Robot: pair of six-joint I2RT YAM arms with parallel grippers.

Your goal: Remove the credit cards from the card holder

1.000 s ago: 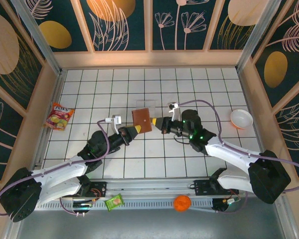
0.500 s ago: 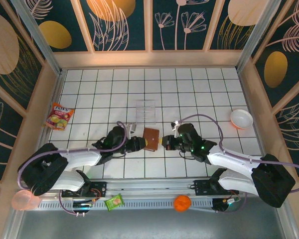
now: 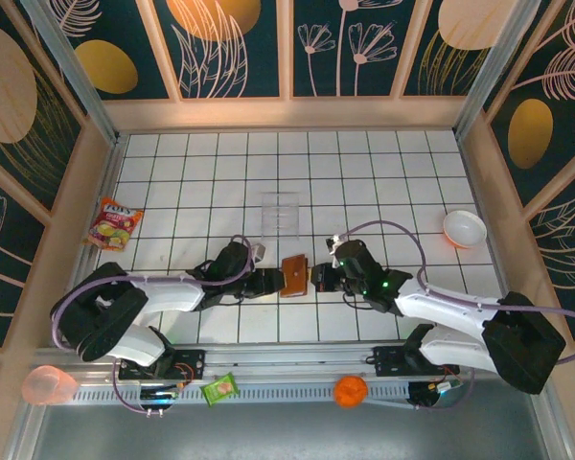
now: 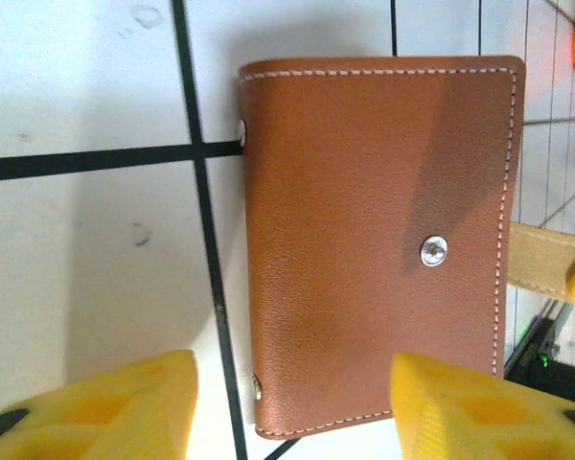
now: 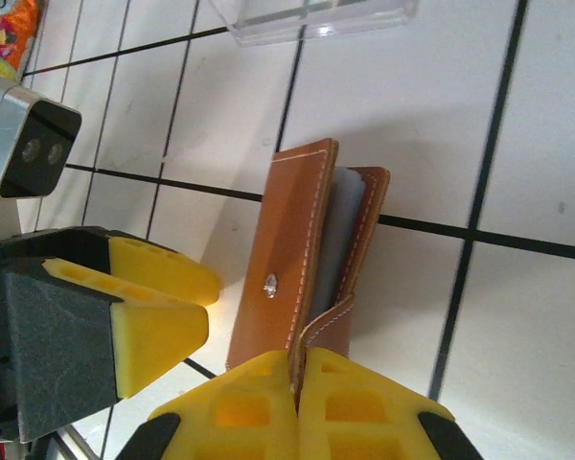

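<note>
At right end effector (image 5: 297, 369): pinched shut on clasp tab (image 5: 326, 321) of wallet (image 5: 292, 249). At left end effector (image 4: 292, 383): spread open just short of wallet's near end; touching or not, cannot tell. Between both on bench (image 3: 364, 172), long axis roughly away from bases, snap cover toward left. Grey sliver (image 5: 348, 216) between covers: cards or lining, cannot tell.
</note>
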